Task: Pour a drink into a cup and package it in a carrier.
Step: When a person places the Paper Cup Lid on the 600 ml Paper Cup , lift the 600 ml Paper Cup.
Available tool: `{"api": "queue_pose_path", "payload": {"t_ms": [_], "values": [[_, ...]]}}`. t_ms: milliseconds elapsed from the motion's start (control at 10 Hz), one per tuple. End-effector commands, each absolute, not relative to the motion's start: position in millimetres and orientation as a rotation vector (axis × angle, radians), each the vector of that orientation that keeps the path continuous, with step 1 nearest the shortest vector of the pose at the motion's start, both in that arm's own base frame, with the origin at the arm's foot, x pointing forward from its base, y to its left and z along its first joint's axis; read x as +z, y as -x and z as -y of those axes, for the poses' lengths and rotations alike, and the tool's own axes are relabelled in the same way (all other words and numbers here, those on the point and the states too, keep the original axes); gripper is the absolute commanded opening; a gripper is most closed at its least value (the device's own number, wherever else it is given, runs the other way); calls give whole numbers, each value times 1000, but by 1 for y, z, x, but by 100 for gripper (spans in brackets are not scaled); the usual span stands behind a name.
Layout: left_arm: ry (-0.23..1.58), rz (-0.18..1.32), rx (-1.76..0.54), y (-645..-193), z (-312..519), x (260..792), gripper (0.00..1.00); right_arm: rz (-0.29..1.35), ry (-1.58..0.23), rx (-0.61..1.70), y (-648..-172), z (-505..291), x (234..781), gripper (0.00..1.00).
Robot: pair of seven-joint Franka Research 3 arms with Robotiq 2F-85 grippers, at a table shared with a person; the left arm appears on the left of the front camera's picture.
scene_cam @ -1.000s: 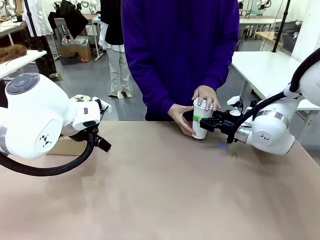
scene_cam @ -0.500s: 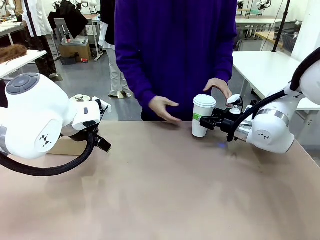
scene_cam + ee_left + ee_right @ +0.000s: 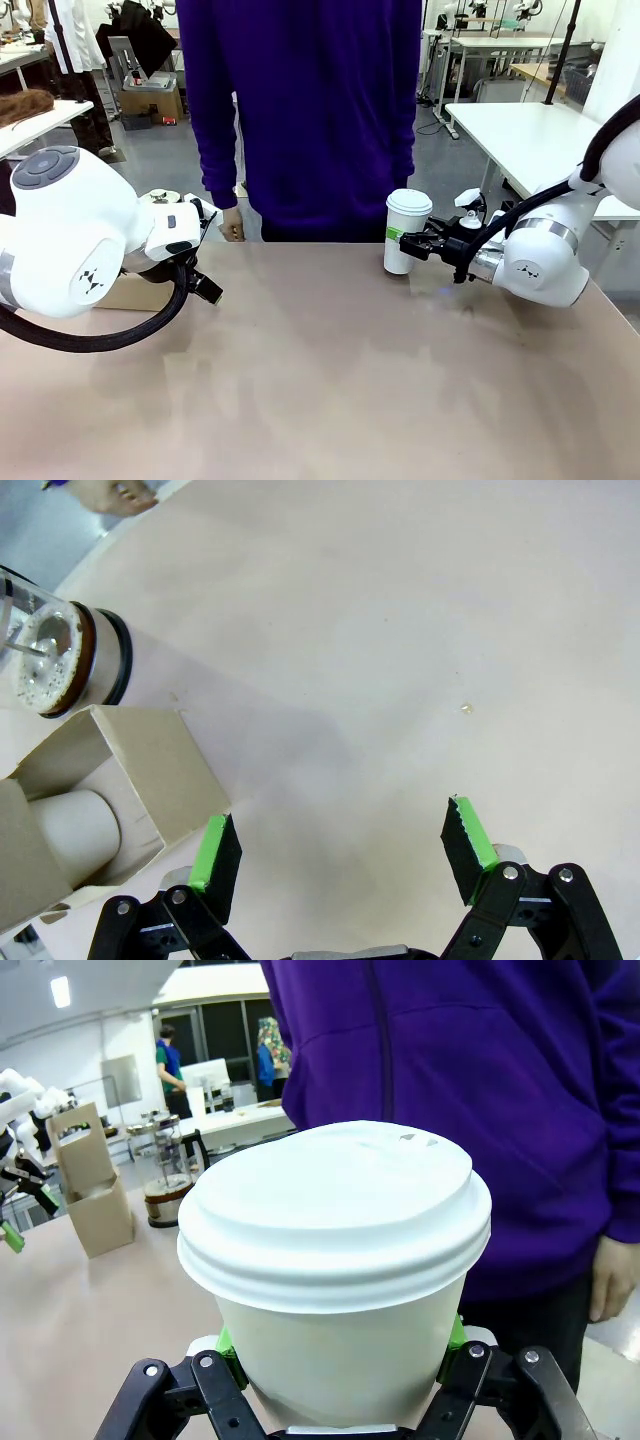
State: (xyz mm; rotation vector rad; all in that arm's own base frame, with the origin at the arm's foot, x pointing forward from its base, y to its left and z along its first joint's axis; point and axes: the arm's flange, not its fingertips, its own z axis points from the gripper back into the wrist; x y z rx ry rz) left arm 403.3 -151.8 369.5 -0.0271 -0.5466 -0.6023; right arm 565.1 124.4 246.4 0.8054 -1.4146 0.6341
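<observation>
At your right gripper (image 3: 407,241), the green pads press on both sides of the cup (image 3: 397,260), so the jaws are clamped on its lower body. The cup stands upright on the table (image 3: 330,380) near the far edge, with its white lid (image 3: 409,203) seated on top. From the right wrist camera, you see the right gripper (image 3: 340,1348) hugging the cup (image 3: 335,1260) well below the lid, one pad on each flank.

Behind the cup stands the person in a purple top (image 3: 310,110), arms down. One hand (image 3: 232,222) hangs at the table edge, well apart from the cup.

Your left gripper (image 3: 340,845) hangs above bare table with its jaws spread wide and nothing between the pads. Just beside one finger (image 3: 216,852) sits the carrier (image 3: 150,770), with a pale cylinder in the compartment you can see into. The glass pitcher (image 3: 60,660) stands just beyond the carrier. In the right wrist view, the carrier (image 3: 95,1200) and pitcher (image 3: 165,1185) stand side by side, well apart from the cup.
</observation>
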Motion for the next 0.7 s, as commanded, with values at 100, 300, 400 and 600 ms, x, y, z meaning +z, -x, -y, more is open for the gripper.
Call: {"api": "queue_pose_path", "payload": {"t_ms": [100, 300, 400, 600], "values": [[29, 547, -602, -403, 151, 370, 100, 1431, -811, 628, -566, -126, 252, 80], [29, 547, -602, -403, 151, 370, 100, 1431, -811, 628, -566, -126, 252, 80], [29, 547, -602, -403, 151, 370, 100, 1431, -811, 628, -566, -126, 252, 80], [29, 547, -602, -403, 151, 370, 100, 1430, -800, 621, -554, -129, 272, 80]]}}
